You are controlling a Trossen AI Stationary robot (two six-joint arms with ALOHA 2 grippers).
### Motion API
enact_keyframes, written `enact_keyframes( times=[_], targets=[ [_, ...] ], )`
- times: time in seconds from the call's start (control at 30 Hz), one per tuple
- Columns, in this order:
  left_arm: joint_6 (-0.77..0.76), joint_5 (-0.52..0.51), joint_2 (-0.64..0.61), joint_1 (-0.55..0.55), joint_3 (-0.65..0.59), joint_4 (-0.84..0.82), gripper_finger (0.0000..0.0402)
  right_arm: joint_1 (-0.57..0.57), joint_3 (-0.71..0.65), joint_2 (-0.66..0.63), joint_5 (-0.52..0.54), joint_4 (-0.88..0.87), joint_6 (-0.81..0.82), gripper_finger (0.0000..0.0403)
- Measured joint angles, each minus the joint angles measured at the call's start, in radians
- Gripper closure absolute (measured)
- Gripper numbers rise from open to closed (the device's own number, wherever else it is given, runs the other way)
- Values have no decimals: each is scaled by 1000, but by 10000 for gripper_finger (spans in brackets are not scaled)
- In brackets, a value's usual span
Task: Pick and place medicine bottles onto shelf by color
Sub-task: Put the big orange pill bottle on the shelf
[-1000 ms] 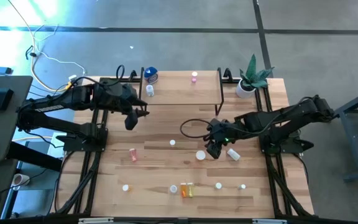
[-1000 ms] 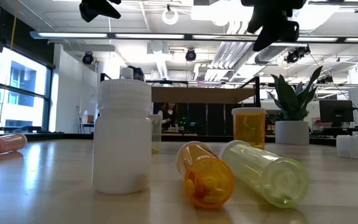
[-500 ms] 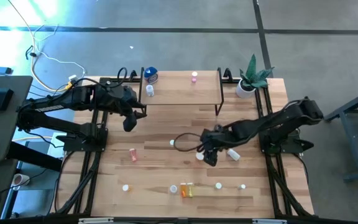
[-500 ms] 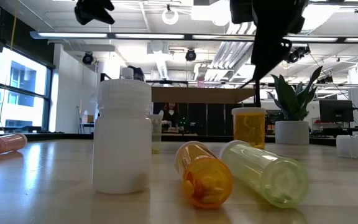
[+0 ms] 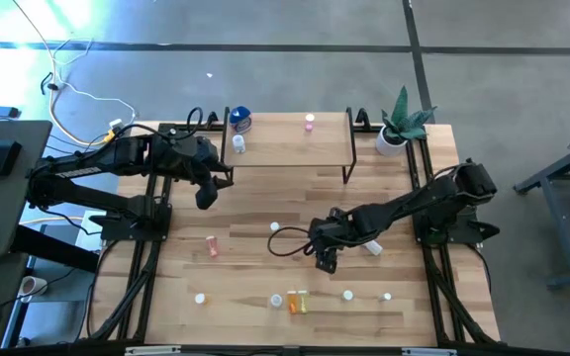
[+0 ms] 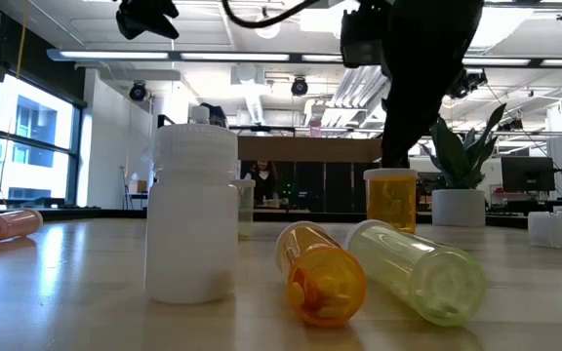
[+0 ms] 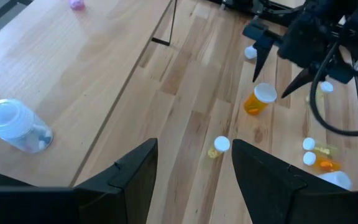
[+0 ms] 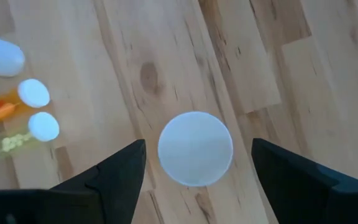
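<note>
An upright amber bottle with a round white cap (image 8: pixel 195 148) stands on the table between the open fingers of my right gripper (image 8: pixel 197 186), which points down right above it. The left wrist view shows the bottle (image 7: pixel 258 99) below those spread fingers. In the high view my right gripper (image 5: pixel 323 259) mostly hides it. My left gripper (image 5: pixel 206 193) is open and empty, held above the table just in front of the shelf's (image 5: pixel 285 148) left end. A blue-topped bottle (image 5: pixel 239 119), a clear vial (image 5: pixel 237 144) and a pink one (image 5: pixel 310 123) stand on the shelf.
Loose on the table are a pink bottle (image 5: pixel 212 245), an upright yellowish bottle with a white cap (image 5: pixel 274 227), a lying white bottle (image 5: pixel 371 245), two lying orange and yellow bottles (image 5: pixel 296 301) and small white ones (image 5: pixel 199 298) (image 5: pixel 347 294) (image 5: pixel 387 296). A potted plant (image 5: pixel 399 124) stands at the far right.
My right gripper has moved toward the table's left and near edges and come down over the white-capped amber bottle, its fingers staying apart. The bottle has stayed in place.
</note>
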Motion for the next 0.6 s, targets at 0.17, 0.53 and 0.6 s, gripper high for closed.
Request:
enact_keyframes(
  times=[0.17,0.53,0.6],
  targets=[
    [0,0,0,0,0,0,207,1,0,37,-1,30,-1,119],
    [0,-2,0,0,0,0,207,4,0,91,21,34,45,144],
    [0,-4,0,0,0,0,207,5,0,91,20,33,53,166]
  ],
)
